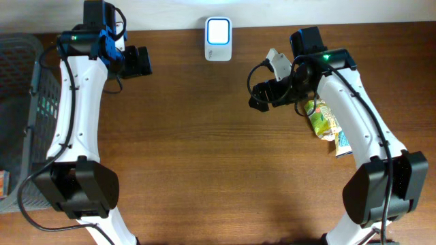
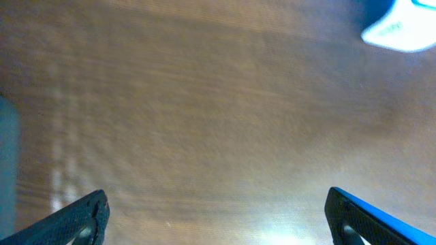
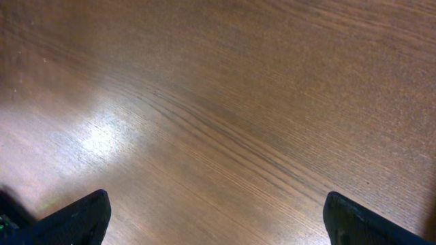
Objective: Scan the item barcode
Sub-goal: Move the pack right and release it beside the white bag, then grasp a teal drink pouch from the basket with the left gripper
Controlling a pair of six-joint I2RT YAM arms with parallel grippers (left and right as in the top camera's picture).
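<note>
Left gripper [image 2: 218, 219], right gripper [image 3: 216, 219] — 2 jaw pairs wide apart, empty; pouch [image 1: 324, 120] on table [image 1: 204, 150].

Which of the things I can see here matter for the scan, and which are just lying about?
For the job: barcode scanner; green snack packet.
Lying about: grey basket.

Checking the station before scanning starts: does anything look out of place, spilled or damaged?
Nothing looks spilled or damaged. The only untidy spot is the green snack pouch, lying tilted and partly hidden under the right arm, with what may be a second packet beside it. The scanner sits straight.
</note>
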